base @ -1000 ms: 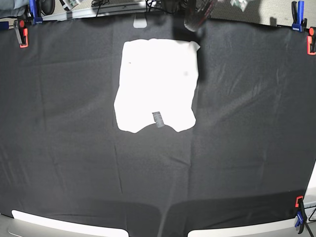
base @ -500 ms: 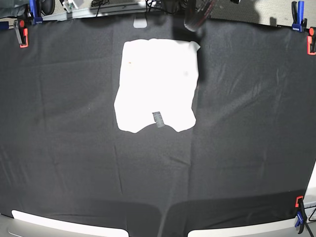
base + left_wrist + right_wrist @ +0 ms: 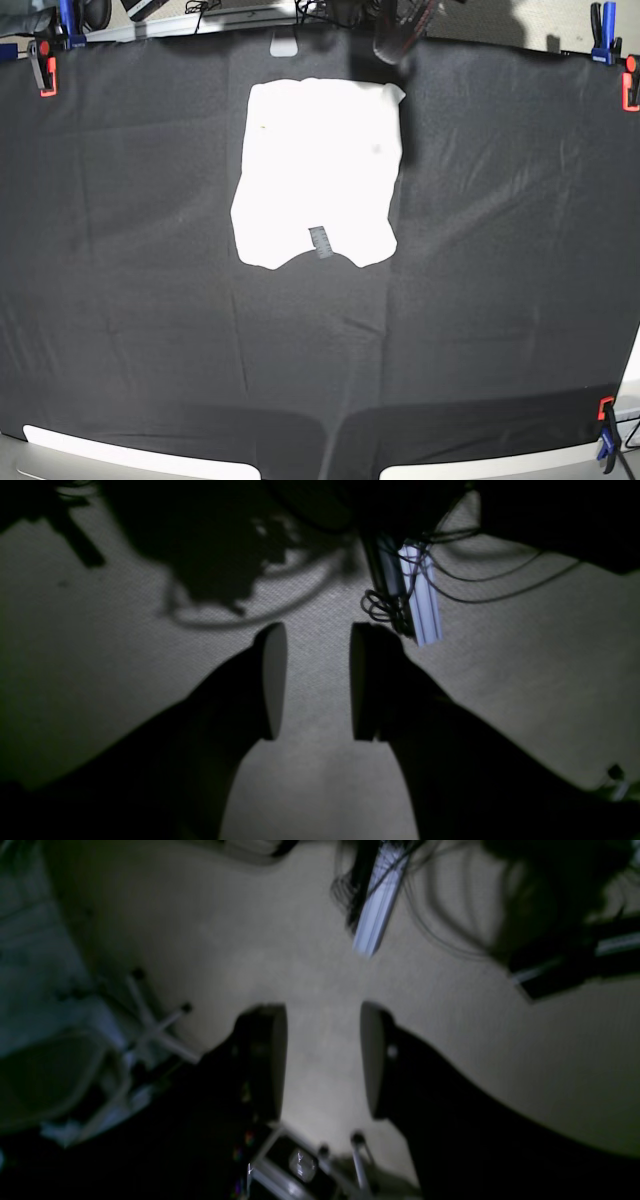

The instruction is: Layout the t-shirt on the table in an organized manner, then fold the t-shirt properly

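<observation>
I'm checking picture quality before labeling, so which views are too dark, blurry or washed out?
Base view: the t-shirt is blown out to flat white, and the table edges bow from lens distortion. Left wrist view: dim, the left gripper a black silhouette over carpet. Right wrist view: dim and smeared, the right gripper soft-edged.

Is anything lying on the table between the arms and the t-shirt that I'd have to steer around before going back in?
Nothing visible does. In the base view the t-shirt lies alone on the table, back side up. Both wrist views show only floor, with the left gripper and right gripper open and empty.
</observation>
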